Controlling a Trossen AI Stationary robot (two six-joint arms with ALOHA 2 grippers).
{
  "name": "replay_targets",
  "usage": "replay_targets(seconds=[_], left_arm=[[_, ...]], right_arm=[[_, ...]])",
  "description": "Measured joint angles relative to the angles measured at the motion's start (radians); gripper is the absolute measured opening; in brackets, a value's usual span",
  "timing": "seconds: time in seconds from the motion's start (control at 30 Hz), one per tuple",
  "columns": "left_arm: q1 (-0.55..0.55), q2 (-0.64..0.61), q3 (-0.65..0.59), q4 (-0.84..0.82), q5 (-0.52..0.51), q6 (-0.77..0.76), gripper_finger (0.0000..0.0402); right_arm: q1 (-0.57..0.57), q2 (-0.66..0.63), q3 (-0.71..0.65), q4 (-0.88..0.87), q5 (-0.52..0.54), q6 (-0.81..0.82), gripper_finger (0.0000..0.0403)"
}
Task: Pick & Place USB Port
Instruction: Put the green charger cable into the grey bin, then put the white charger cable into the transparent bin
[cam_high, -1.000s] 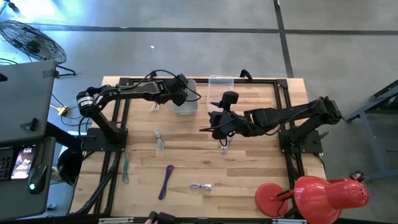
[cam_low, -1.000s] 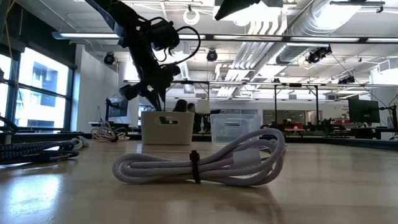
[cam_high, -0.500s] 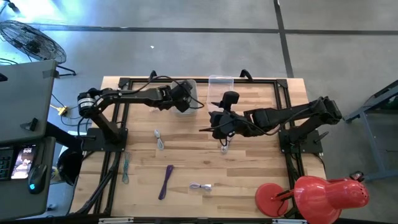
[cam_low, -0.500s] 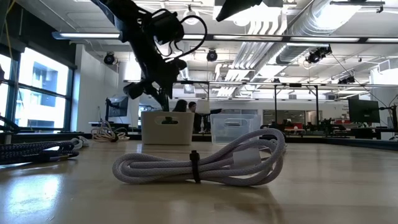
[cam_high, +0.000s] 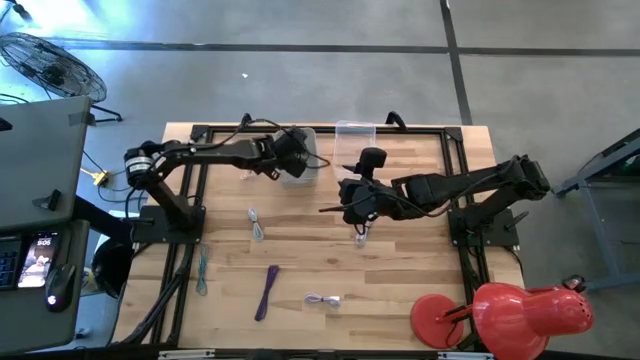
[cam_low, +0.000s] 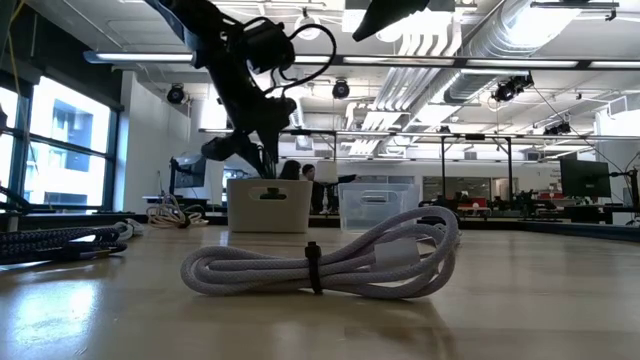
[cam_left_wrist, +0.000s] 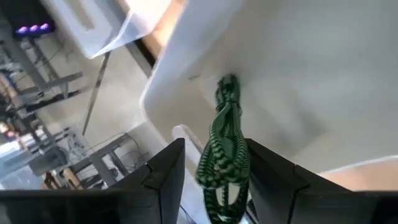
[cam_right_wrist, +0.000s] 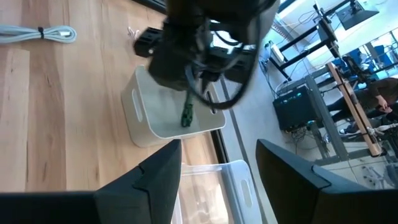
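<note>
1. Green braided cable (cam_left_wrist: 225, 155), bundled, hangs between the left gripper (cam_left_wrist: 211, 171)'s dark fingers, which are part closed and pinching it.
2. That gripper hovers over the white plastic bin (cam_high: 300, 168) at the far edge of the wooden table (cam_high: 400, 290), cable end dangling into it.
3. Beside the white bin sits a clear plastic bin (cam_high: 354, 140), nearer the far right corner.
4. Over at mid-table the right gripper (cam_high: 345, 205) waits, fingers part open, nothing in them.
5. Loose on the wood: a white coiled cable (cam_low: 320, 262) by the near edge, a purple cable (cam_high: 267, 291) left of it.
</note>
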Motion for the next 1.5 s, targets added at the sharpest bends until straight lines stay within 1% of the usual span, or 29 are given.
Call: replay_targets(seconds=[0.13, 0.27, 0.37, 0.43, 0.5, 0.57, 0.63, 0.7, 0.87, 0.93, 1.0, 1.23, 1.4, 1.5], left_arm=[[0.073, 0.0, 0.0, 0.047, 0.021, -0.014, 0.0154], [0.135, 0.0, 0.0, 0.062, 0.055, -0.081, 0.0154], [0.155, 0.0, 0.0, 0.031, 0.147, -0.149, 0.0154], [0.152, 0.0, -0.001, 0.002, 0.223, -0.174, 0.0154], [0.137, 0.0, -0.001, -0.018, 0.269, -0.184, 0.0154], [0.115, 0.0, -0.001, -0.03, 0.272, -0.197, 0.0154], [0.085, 0.0, -0.001, -0.047, 0.245, -0.205, 0.0154], [0.055, 0.0, -0.001, -0.063, 0.203, -0.199, 0.0154], [0.0, 0.0, -0.001, -0.086, 0.094, -0.128, 0.0154], [-0.008, 0.0, 0.009, -0.097, 0.081, -0.135, 0.0154], [-0.009, 0.0, 0.029, -0.11, 0.088, -0.16, 0.0154], [-0.006, 0.0, 0.083, -0.155, 0.172, -0.209, 0.0154], [-0.006, 0.0, 0.137, -0.236, 0.175, -0.215, 0.0154], [-0.006, 0.0, 0.175, -0.289, 0.254, -0.242, 0.0154]], right_arm=[[0.0, 0.0, 0.0, -0.001, 0.0, 0.008, 0.0199], [0.0, 0.0, 0.0, -0.012, -0.011, 0.017, 0.0199], [0.0, 0.0, 0.0, -0.027, -0.024, 0.034, 0.0199], [0.0, 0.0, 0.0, -0.036, -0.037, 0.035, 0.0199], [0.0, 0.0, 0.0, -0.037, -0.037, 0.035, 0.0199], [0.0, 0.0, 0.0, -0.037, -0.037, 0.035, 0.0199], [0.0, 0.0, 0.0, -0.037, -0.037, 0.035, 0.0199], [0.0, 0.0, 0.0, -0.037, -0.037, 0.035, 0.0199], [0.0, 0.0, 0.0, -0.036, -0.037, 0.034, 0.0199], [0.0, 0.0, 0.0, -0.036, -0.037, 0.034, 0.0199], [0.0, 0.0, 0.0, -0.037, -0.037, 0.034, 0.0199], [0.0, 0.0, 0.0, -0.05, -0.037, 0.036, 0.0199], [0.0, 0.0, 0.0, -0.053, -0.038, 0.037, 0.0199], [0.0, 0.0, 0.0, -0.065, -0.037, 0.037, 0.0199]])
